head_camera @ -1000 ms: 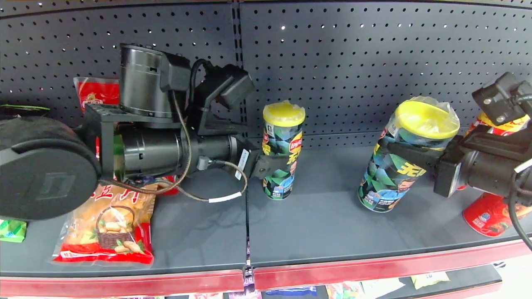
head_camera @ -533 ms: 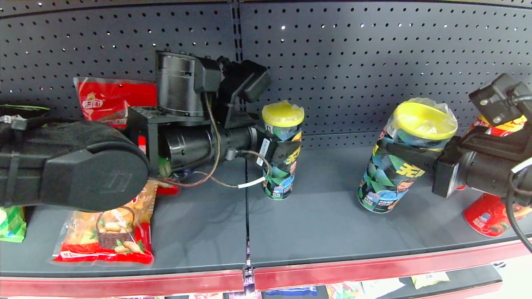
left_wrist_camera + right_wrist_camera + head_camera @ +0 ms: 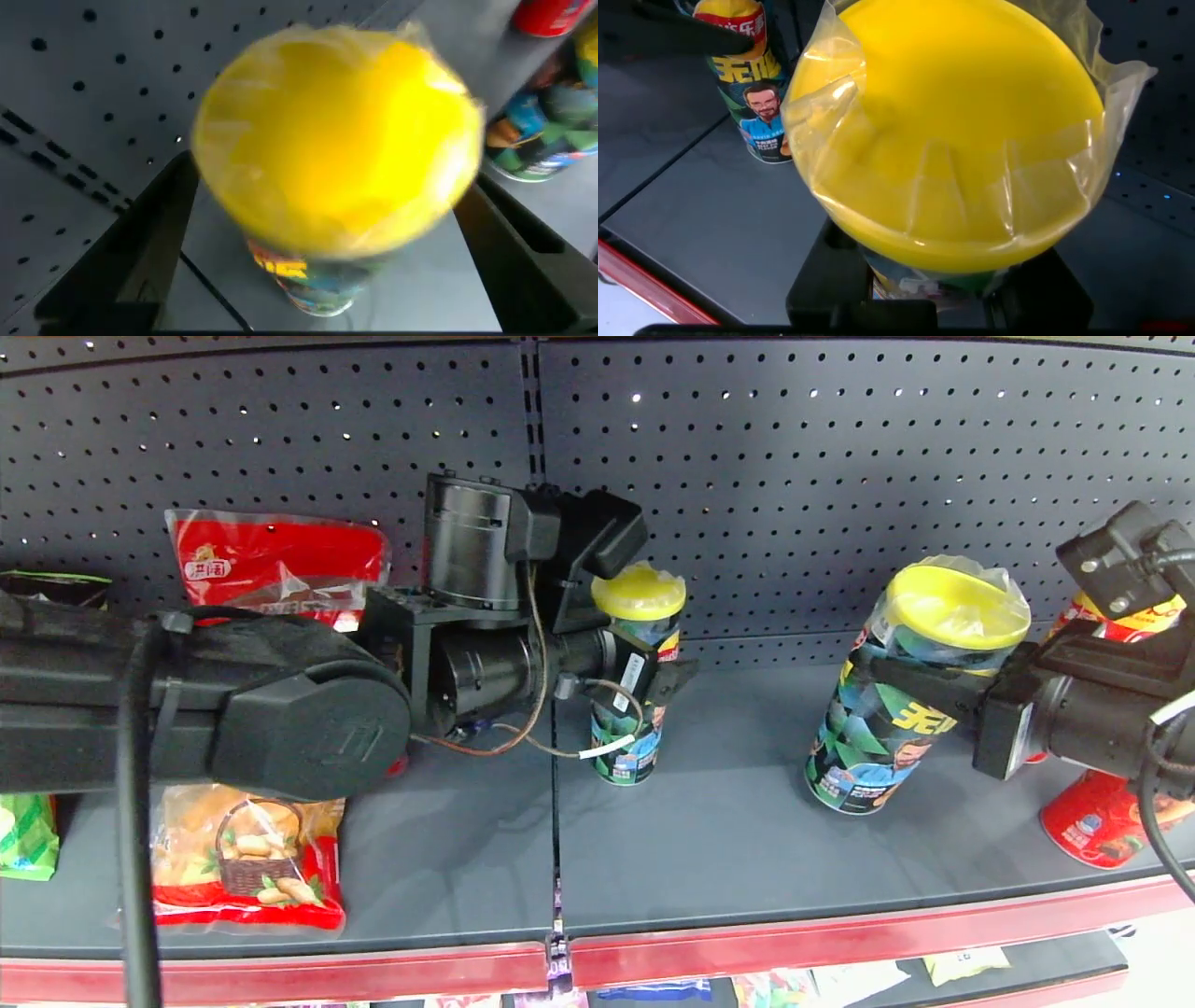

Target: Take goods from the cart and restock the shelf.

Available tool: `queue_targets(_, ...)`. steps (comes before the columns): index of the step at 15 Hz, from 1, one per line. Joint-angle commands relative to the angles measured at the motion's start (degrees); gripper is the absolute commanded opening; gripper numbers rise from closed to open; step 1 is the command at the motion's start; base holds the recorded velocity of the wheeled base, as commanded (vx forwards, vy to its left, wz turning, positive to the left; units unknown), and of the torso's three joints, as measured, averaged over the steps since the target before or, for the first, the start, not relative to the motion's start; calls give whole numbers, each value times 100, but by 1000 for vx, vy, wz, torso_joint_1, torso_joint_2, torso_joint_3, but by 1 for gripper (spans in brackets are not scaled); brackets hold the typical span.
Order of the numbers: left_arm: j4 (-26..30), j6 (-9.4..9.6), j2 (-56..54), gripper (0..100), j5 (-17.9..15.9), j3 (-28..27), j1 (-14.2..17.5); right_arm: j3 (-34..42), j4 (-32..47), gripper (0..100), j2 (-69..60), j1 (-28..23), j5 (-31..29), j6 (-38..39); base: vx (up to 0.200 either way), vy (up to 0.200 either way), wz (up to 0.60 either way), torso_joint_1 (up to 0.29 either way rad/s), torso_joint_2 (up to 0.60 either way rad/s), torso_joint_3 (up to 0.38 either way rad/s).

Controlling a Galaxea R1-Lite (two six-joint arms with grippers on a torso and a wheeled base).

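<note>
The shelf (image 3: 728, 859) carries two yellow-lidded cans. The tilted can (image 3: 878, 747), towards the shelf's right end, has its long axis leaning, lid up and rightward, and is clamped in the right gripper (image 3: 885, 689). The upright can (image 3: 639, 597) stands mid-shelf near the back edge, lid up, between the widely spread fingers of the left gripper (image 3: 646, 679).

Bare shelf floor (image 3: 728, 840) is left between the upright can (image 3: 638, 593) and the tilted can (image 3: 878, 747), and along the front edge. The left is blocked by the peanut bag (image 3: 247, 868), the right by the red can (image 3: 1097, 821), the rear by the pegboard (image 3: 840, 476).
</note>
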Motion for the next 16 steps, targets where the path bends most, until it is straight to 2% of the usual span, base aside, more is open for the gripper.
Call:
queue_targets(1, -14, 10, 136, 100, 4, -21, 2, -1, -4, 0, -14, -57, 2, -3, 0, 0, 0, 0, 0, 0)
queue_targets(3, -260, 10, 250, 100, 13, -13, 2, -1, -4, 0, -14, -83, 2, 6, 0, 0, 0, 0, 0, 0)
queue_targets(4, -612, 27, 382, 0, 101, -13, 2, -1, -4, 0, -14, -83, 2, 6, 0, 0, 0, 0, 0, 0)
queue_targets(6, -700, 1, 400, 0, 30, 84, 2, -1, -4, 0, -14, -83, 2, 85, 0, 0, 0, 0, 0, 0)
queue_targets(9, -700, -8, 215, 0, -251, 260, 46, -1, -4, 0, -5, -83, 2, 111, 0, 0, 0, 0, 0, 0)
queue_targets(12, -647, 1, -251, 0, -954, 541, 178, 7, -4, 0, -5, -83, 2, 111, 0, 0, 0, 0, 0, 0)
queue_targets(15, -612, 1, -681, 0, -2053, 875, 187, 7, -4, 0, -5, -83, 2, 111, 0, 0, 0, 0, 0, 0)
queue_targets(16, -603, 10, -752, 0, -2246, 928, 178, -1, -4, 0, -5, -83, 2, 111, 0, 0, 0, 0, 0, 0)
